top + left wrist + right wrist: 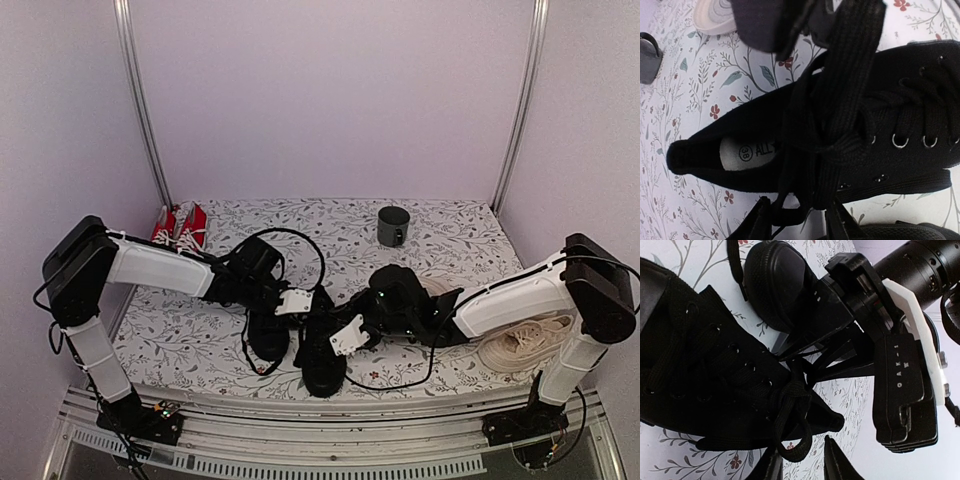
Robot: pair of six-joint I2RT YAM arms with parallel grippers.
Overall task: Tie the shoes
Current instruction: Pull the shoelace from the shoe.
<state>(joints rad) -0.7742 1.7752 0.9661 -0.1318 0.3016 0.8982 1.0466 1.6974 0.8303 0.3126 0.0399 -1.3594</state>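
Two black shoes lie side by side near the table's front middle, one (268, 338) to the left of the other (322, 362). My left gripper (296, 302) and right gripper (350, 336) meet over the right one. In the left wrist view this shoe (900, 115) stands on its sole, and its knotted lace (832, 150) hangs down between my left gripper's (799, 222) parted fingers. In the right wrist view a lace loop (801, 452) from the knot sits between my right gripper's (802, 465) fingers, with a gap showing beside it. The other shoe's toe (775, 285) shows above.
Small red-and-white sneakers (180, 228) stand at the back left. A dark mug (392, 226) is at the back right. Cream sneakers (525, 345) lie under my right arm. The left arm's wrist housing (905, 385) fills the right side of the right wrist view.
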